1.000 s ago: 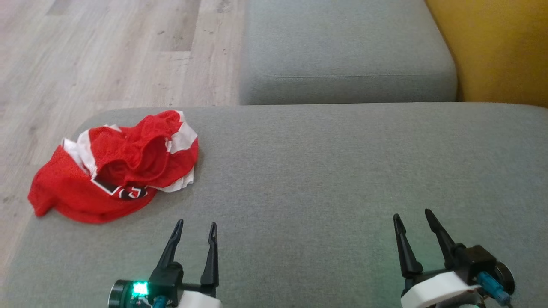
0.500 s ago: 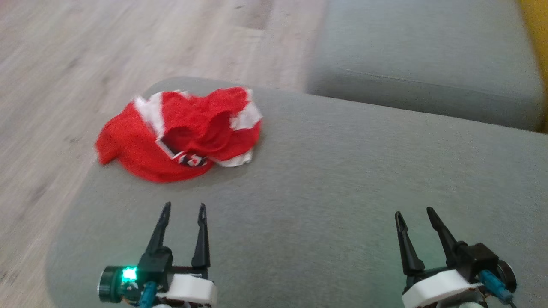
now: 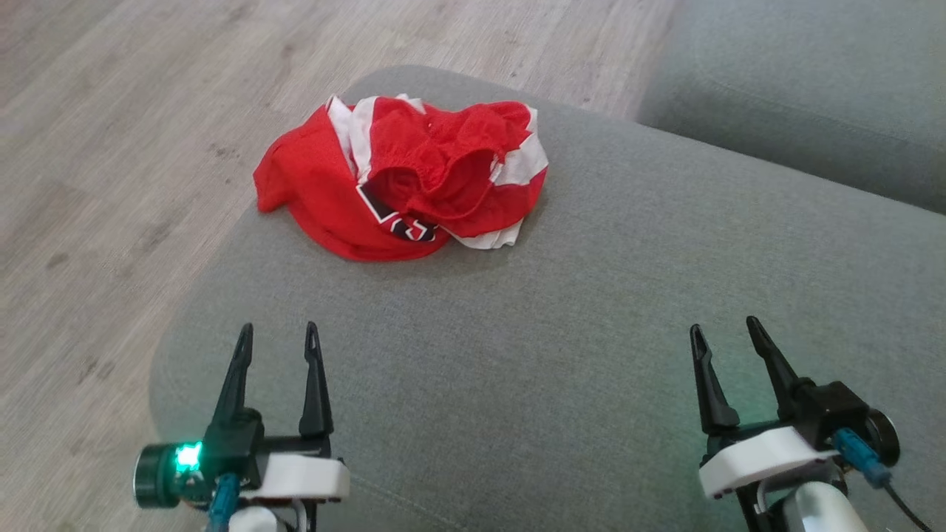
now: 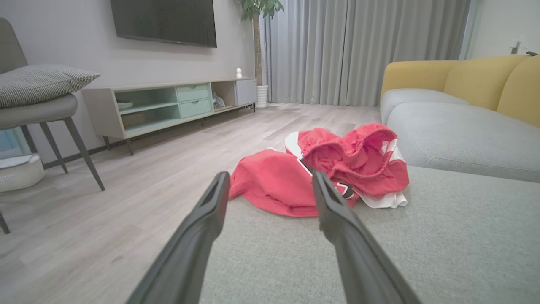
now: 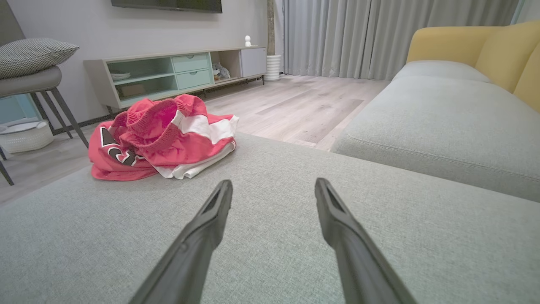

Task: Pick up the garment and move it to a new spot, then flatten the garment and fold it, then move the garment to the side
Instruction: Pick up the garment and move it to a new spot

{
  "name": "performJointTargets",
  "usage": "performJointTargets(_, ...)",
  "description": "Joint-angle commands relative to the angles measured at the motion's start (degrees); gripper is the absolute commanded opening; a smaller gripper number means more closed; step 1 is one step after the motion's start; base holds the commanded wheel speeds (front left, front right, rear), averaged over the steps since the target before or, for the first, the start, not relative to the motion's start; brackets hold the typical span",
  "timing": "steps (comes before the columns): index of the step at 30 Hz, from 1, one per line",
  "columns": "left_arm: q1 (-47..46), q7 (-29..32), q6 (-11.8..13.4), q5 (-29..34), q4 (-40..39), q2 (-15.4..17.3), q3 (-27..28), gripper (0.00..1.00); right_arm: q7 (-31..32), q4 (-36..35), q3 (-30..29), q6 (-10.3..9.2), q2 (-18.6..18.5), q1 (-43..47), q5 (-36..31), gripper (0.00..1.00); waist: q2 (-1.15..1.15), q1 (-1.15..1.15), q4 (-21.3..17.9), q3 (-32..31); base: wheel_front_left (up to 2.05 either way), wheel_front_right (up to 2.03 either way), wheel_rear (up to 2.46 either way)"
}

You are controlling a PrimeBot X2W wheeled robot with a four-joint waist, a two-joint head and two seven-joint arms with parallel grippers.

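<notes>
A home living room, this was: a wall-mounted television (image 4: 164,21) at ten o'clock over a low media cabinet (image 4: 168,105), long grey curtains (image 4: 358,50) at twelve, a grey-and-yellow sofa (image 4: 464,80) at two, a cushioned chair (image 4: 38,114) at nine, pale wood-look floor (image 4: 126,190) underfoot.

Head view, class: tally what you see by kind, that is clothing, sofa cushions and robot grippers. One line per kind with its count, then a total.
Clothing: 1, the red garment
Cushions: 2, the near cushion and the far cushion
Grippers: 2, the left gripper and the right gripper, both open
Total: 5
</notes>
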Motion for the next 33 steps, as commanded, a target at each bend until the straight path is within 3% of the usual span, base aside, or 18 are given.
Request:
performJointTargets(1, -3.39, -0.54, 0.11, 0.73, -2.63, 0.07, 2.03, 1.00, -0.77, -1.60, 0.67, 0.44, -0.61, -2.13, -0.84, 1.00, 0.00, -0.01, 0.58, 0.67, 0.00, 0.00, 0.00)
performJointTargets(7, -8.68, -0.54, -0.65, 0.94, -3.56, 0.08, 4.73, 1.00, -0.77, -3.34, -2.26, 0.44, -0.61, -1.84, -3.53, 1.00, 0.00, -0.01, 1.03, 3.37, 0.00, 0.00, 0.00)
performJointTargets(13, -21.27, -0.54, -1.99, 1.53, -6.07, 1.40, 8.85, 1.00, -0.77, -5.58, -3.44, 0.44, -1.44, -6.47, -8.48, 1.00, 0.00, -0.01, -2.64, 13.69, 0.00, 0.00, 0.00)
performJointTargets(18, -32.88, -0.54, -4.58, 2.60, 0.72, 3.56, 8.89, 1.00, -0.77, -6.90, -3.38, 0.44, -4.63, -9.10, -9.73, 1.00, 0.00, -0.01, -4.48, 19.45, 0.00, 0.00, 0.00)
performJointTargets(22, -45.83, 0.48, -7.63, 2.39, 17.40, 4.71, 7.68, 1.00, -0.77, -7.30, -2.83, 0.44, -7.40, -10.85, -10.20, 1.00, 0.00, -0.01, -6.29, 23.32, 0.00, 0.00, 0.00)
performJointTargets(26, -56.77, 6.87, -8.85, 2.07, 33.31, 5.31, 7.20, 1.00, -0.77, -7.82, -2.60, 0.44, -8.79, -12.57, -10.18, 1.00, 0.00, -0.01, -8.00, 26.27, 0.00, 0.00, 0.00)
performJointTargets(30, -61.63, 11.46, -11.31, 1.02, 45.30, 5.54, 6.72, 1.00, -0.77, -8.06, -2.10, 0.44, -9.06, -13.63, -10.12, 1.00, 0.00, -0.01, -9.70, 27.87, 0.00, 0.00, 0.00)
performJointTargets(33, -63.06, 11.34, -11.10, 1.45, 50.73, 6.21, 6.06, 1.00, -0.77, -7.99, -2.12, 0.44, -9.18, -14.09, -10.04, 1.00, 0.00, -0.01, -10.56, 28.72, 0.00, 0.00, 0.00)
